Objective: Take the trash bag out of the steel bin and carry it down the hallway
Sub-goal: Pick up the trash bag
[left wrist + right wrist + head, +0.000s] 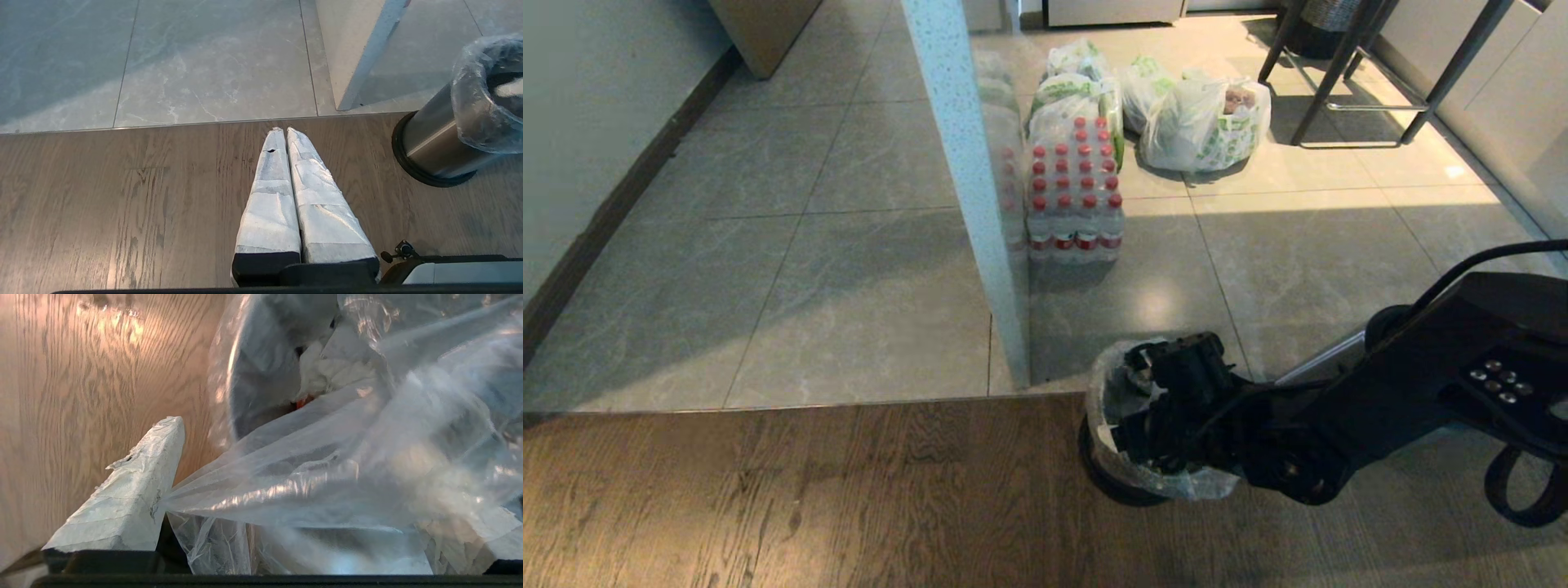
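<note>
The steel bin stands on the wood floor beside the tile edge, with its black foot ring showing under the arm in the head view. The clear crinkly trash bag lines it and folds over the rim. My right gripper reaches into the bin's mouth from the right, open. In the right wrist view the bag film stretches across the wide gap between the taped fingers; the other finger is mostly hidden behind plastic. White crumpled waste lies inside. My left gripper hangs shut and empty over the wood floor, left of the bin.
A pale speckled post with a glass panel rises just behind the bin. Behind it stand a pack of red-capped water bottles and white grocery bags with green print. Stool legs are at the far right. The grey-tiled hallway runs along the left wall.
</note>
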`<state>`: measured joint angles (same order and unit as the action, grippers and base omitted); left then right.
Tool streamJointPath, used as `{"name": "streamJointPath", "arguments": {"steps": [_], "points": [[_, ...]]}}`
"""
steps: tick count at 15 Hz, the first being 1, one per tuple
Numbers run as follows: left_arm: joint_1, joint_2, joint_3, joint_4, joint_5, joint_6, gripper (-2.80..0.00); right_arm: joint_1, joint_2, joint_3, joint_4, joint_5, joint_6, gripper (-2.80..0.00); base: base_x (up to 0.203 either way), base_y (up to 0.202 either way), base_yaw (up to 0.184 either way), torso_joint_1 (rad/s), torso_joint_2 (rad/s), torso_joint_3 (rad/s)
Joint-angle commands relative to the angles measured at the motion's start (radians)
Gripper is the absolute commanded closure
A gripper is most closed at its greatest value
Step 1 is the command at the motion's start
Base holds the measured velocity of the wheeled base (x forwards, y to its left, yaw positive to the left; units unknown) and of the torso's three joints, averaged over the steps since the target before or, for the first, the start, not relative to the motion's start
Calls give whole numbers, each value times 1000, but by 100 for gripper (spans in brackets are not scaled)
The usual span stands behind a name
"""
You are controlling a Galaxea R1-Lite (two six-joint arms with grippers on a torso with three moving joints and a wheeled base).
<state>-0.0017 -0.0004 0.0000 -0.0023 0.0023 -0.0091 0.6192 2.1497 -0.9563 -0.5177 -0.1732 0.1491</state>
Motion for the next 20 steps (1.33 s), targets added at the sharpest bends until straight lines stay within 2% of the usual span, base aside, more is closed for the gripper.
{"name": "streamJointPath", "arguments": {"steps": [1, 8, 9, 20], "points": [[0, 0, 2, -1, 1, 0, 0, -7, 38, -30, 1, -3, 3, -280, 0, 0, 0, 0, 0, 0], [0, 0, 2, -1, 1, 0, 0, -37, 101, -107, -8, 1, 60, -280, 0, 0, 0, 0, 0, 0], [0, 0, 1, -1, 1, 0, 0, -44, 107, -111, -8, 3, 61, 0, 0, 0, 0, 0, 0, 0], [0, -1, 2, -1, 1, 0, 0, -46, 79, -96, 8, 3, 50, 0, 0, 0, 0, 0, 0, 0]]}}
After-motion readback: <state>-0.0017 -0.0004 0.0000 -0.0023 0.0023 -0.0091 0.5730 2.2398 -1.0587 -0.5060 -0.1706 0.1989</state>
